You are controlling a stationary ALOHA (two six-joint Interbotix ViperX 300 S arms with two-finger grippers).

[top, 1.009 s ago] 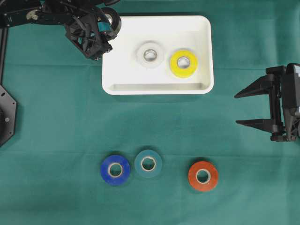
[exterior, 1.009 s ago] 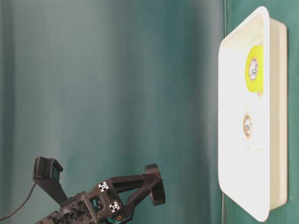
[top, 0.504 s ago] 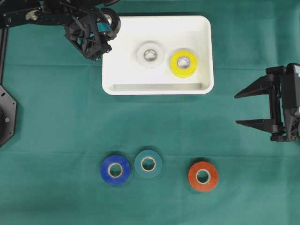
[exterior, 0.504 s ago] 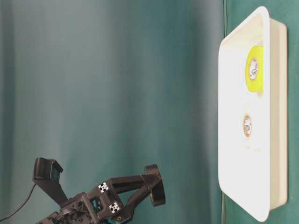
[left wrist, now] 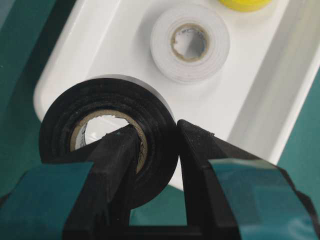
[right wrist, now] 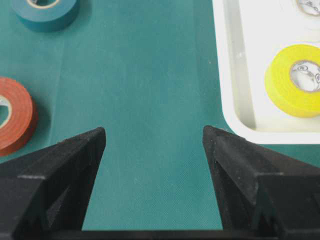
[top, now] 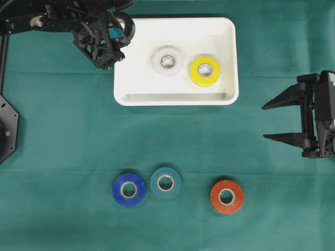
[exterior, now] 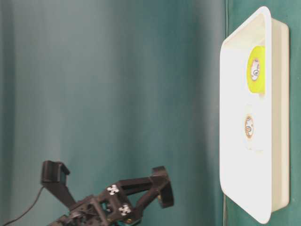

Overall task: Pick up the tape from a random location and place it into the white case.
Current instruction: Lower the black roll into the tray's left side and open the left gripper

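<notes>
My left gripper [left wrist: 156, 127] is shut on a black tape roll [left wrist: 100, 100], one finger through its core and one on its outer face. The roll hangs over the far-left corner of the white case [top: 175, 99], seen at the overhead view's top left [top: 125, 25] and raised off the surface in the table-level view [exterior: 164, 193]. A white tape [top: 167, 61] and a yellow tape [top: 204, 70] lie flat inside the case. At the right edge, my right gripper [top: 264, 122] stands open over bare cloth [right wrist: 153, 130], holding nothing.
Three more rolls lie on the green cloth near the front: blue [top: 129, 189], teal [top: 165, 182] and red [top: 226, 196]. The case's near rim [right wrist: 225, 75] shows at the upper right of the right wrist view. A black mount [top: 6, 130] sits at the left edge.
My left arm has shifted slightly with the black tape, a little toward the case in the table-level view. The right gripper has stayed still.
</notes>
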